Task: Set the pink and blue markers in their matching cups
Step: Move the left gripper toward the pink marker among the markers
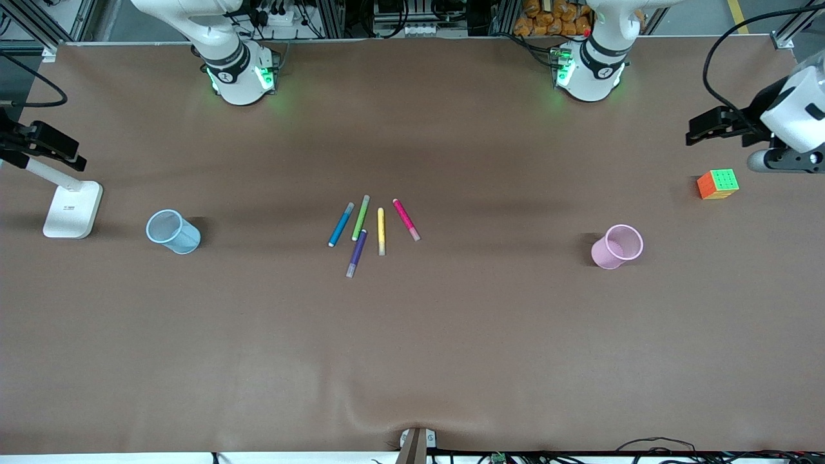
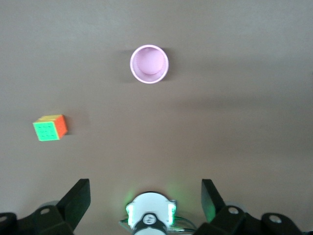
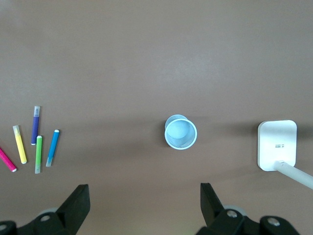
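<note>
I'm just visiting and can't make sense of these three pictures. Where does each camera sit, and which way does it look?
Front view: high across the table, facing both arm bases, over the markers.
Left wrist view: on the left arm, looking down at the pink cup and cube; its open left hand shows.
Right wrist view: looking down at the blue cup and lamp base; open right hand shows.
Shared: front and right wrist both show the blue marker.

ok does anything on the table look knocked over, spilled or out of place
Nothing stands out. Both cups, pale blue and pink, stand upright; five markers lie loose between them. Both open grippers, left and right, are high.
</note>
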Controlling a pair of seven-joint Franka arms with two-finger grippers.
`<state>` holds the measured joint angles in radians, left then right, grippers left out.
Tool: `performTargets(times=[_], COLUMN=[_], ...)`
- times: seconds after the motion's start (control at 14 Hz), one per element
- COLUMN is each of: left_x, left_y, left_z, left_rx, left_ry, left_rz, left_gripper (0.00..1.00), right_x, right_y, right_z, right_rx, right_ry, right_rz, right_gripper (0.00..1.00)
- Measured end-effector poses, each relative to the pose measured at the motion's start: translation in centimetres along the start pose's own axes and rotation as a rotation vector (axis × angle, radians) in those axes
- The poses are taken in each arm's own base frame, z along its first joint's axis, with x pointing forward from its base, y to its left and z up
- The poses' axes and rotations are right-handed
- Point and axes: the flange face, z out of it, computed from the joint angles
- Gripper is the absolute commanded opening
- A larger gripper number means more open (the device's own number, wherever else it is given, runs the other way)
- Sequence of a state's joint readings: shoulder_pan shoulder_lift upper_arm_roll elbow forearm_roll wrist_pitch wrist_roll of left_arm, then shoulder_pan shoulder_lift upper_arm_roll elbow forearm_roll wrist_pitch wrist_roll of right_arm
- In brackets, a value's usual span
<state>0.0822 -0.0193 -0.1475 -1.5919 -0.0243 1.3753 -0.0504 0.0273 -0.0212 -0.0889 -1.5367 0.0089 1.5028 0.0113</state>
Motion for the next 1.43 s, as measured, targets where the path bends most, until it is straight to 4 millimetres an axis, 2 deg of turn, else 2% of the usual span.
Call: performTargets(times=[0.29, 0.43, 0.57, 1.0, 1.22, 1.43], left_x=[0.1, 0.6, 1.1, 3.9, 5.0, 4.7], left_y=[2.0, 2.8, 4.5, 12.3, 15.8, 20.9], left_z=[1.4, 2.6, 4.1, 9.8, 12.4, 15.1], left_rx=[0.003, 0.005, 0.009, 0.003, -0.009, -0.003], left_ry=[-0.019, -0.014, -0.014, -0.059, -0.063, -0.077], left_rz=[0.001, 0.0, -0.021, 0.027, -0.001, -0.024], left_gripper=[1.0, 1.0, 1.0, 1.0, 1.0, 1.0], right_x=[0.0, 0.0, 0.0, 0.2, 1.3, 2.4], right_y=[0.0, 0.1, 0.1, 0.4, 1.4, 1.6], right_z=[0.0, 0.0, -0.4, -0.4, 1.4, 3.5], right_rx=[0.0, 0.0, 0.0, -0.001, -0.004, -0.008], right_ry=[0.0, 0.001, 0.012, 0.014, -0.017, -0.051], right_rz=[0.001, 0.001, 0.002, -0.008, 0.002, 0.004], right_gripper=[1.0, 1.0, 1.0, 1.0, 1.0, 1.0])
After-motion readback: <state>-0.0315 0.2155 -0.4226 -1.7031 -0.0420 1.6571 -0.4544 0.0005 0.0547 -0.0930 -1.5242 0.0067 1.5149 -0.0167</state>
